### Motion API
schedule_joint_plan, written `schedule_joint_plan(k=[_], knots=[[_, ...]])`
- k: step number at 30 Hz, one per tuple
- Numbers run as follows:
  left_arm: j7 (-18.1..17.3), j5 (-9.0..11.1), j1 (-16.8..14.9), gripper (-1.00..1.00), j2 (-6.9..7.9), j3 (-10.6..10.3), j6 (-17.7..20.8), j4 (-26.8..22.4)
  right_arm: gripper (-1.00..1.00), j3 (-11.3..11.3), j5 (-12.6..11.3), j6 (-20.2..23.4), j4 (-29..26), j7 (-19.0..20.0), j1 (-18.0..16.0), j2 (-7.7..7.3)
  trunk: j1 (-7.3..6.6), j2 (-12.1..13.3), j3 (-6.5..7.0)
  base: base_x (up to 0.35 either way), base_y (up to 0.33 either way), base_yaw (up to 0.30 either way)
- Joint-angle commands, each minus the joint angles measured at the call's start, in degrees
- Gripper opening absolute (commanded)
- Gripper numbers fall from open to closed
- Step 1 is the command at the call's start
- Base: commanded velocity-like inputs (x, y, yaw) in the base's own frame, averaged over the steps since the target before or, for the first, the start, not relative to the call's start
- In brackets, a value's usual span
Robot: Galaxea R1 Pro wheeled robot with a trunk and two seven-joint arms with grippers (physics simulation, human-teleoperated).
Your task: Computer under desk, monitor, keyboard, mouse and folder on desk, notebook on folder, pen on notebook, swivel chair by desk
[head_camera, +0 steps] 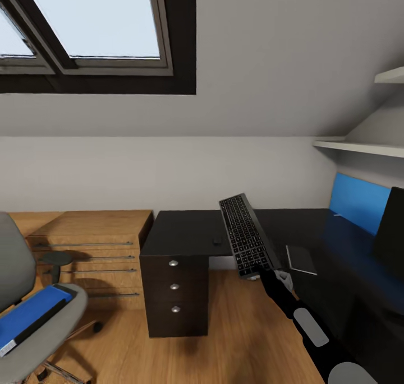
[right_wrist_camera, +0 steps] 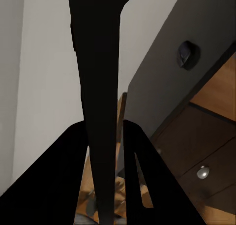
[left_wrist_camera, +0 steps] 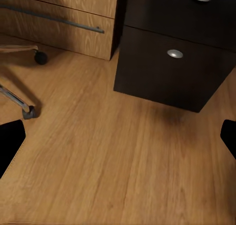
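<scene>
The right gripper (head_camera: pixel 264 273) is clamped on the near short end of the keyboard (head_camera: pixel 247 235), a slim slab with a silver-grey frame and dark grey keys. It is held tilted, key face toward the camera, above the front edge of the desk (head_camera: pixel 185 232). In the right wrist view the keyboard (right_wrist_camera: pixel 97 87) shows edge-on as a thin dark blade running up between the two fingers (right_wrist_camera: pixel 54 185), which press its faces.

On the glossy black desk top just left of the keyboard sits a small dark object (head_camera: pixel 216 241), probably the mouse, though it is too small to be sure. The notebook (head_camera: pixel 301 259), flat and dark with a pale rim, lies on the desk just right of the keyboard. The monitor (head_camera: pixel 391 235) stands at the far right.

The left gripper (left_wrist_camera: pixel 118 136) hangs over bare wooden floor (left_wrist_camera: pixel 108 161), its fingertips (left_wrist_camera: pixel 11 144) wide apart and holding nothing, near the black drawer unit (left_wrist_camera: pixel 172 62).

The swivel chair (head_camera: pixel 33 311) stands well left of the desk, with the blue folder (head_camera: pixel 31 314) lying on its grey seat.
</scene>
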Motion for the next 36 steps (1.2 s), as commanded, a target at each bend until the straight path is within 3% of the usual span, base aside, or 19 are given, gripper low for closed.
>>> schedule_joint_plan(k=[1,14,36], knots=[[-0.2,0.4,-0.1,1.00,-0.02,-0.1,-0.2,0.1,-1.00,0.1,-0.7,0.3,0.0,0.0,0.0,-0.06,0.00,0.0,-0.07,0.000,0.000,0.267],[-0.2,0.4,-0.1,1.00,0.02,-0.1,-0.2,0.1,-1.00,0.0,-0.7,0.4,0.0,0.2,0.0,-0.08,0.00,0.0,-0.07,-0.033,-0.023,0.255],[-0.2,0.4,-0.1,1.00,0.07,0.0,-0.2,0.1,-1.00,0.0,-0.6,0.5,0.1,0.4,0.0,-0.14,0.00,0.0,-0.07,-0.287,-0.072,0.014]])
